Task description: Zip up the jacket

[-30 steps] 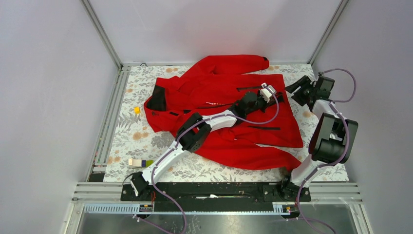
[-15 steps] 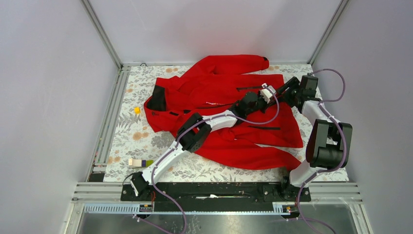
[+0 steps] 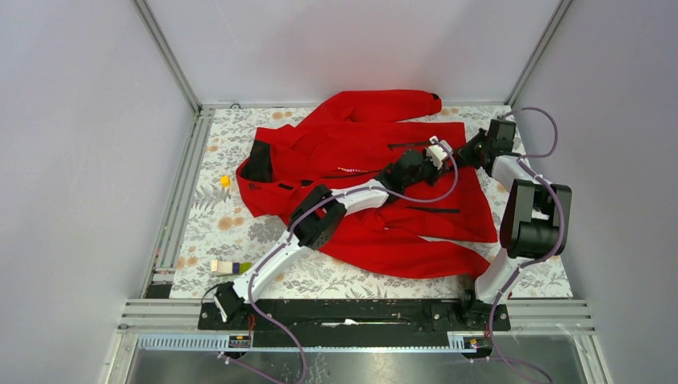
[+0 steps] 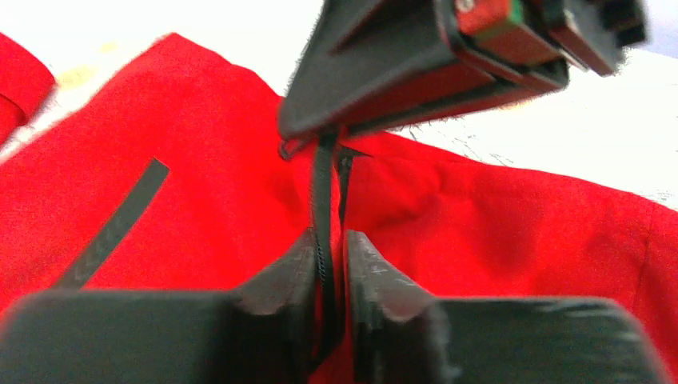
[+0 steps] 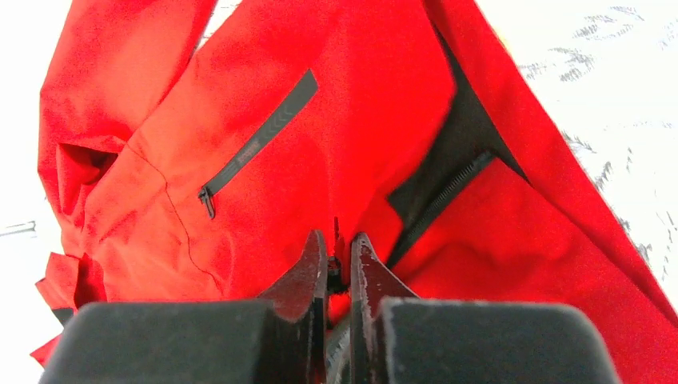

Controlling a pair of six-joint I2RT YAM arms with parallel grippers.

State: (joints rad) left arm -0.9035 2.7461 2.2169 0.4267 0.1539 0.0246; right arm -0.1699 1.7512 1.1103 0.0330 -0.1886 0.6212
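We saw the jacket (image 3: 360,136) spread across the floral-covered desk (image 3: 216,224), collar to the left. Plain grey walls (image 3: 80,160) and metal rails (image 3: 177,208) boxed it in. Our left claw (image 4: 328,260) was clenched on the dark front zipper (image 4: 321,192). Just beyond it, the right claw (image 5: 339,256) pinched the jacket's right edge, near the desk's far right corner.

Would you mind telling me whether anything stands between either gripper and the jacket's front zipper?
Nothing visible does: the left gripper is shut on the zipper, and the right gripper pinches the jacket at its hem right beside it.
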